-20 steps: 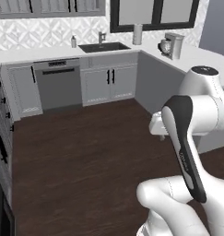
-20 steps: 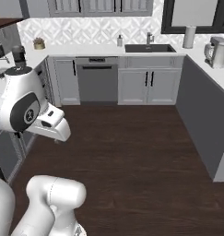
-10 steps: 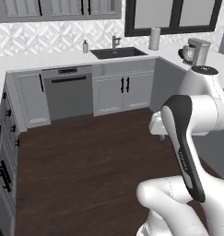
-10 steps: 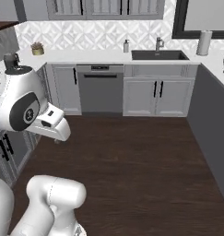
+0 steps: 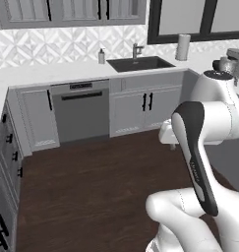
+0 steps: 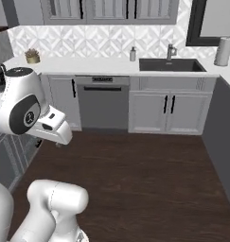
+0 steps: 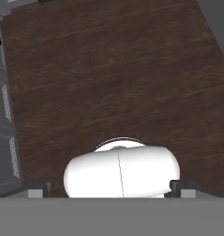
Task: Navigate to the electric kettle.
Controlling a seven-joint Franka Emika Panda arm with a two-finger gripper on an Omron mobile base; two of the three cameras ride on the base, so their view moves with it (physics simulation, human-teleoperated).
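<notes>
Pincer (image 7: 111,186) tips wide apart, holding nothing, over dark wood floor (image 7: 113,73). Electric kettle not made out. Sink (image 6: 169,64) at 1 o'clock on white surface (image 6: 88,67); dishwasher (image 6: 101,102) at 12.

Dark brown wood-grain floor (image 6: 149,179). Grey cabinets (image 6: 163,111) w/ black handles, white worktop (image 6: 88,65), black sink (image 6: 169,64). White-grey diamond-pattern backsplash (image 6: 107,40). Grey dishwasher (image 6: 103,101). White paper roll (image 6: 224,51) by worktop's right edge.
</notes>
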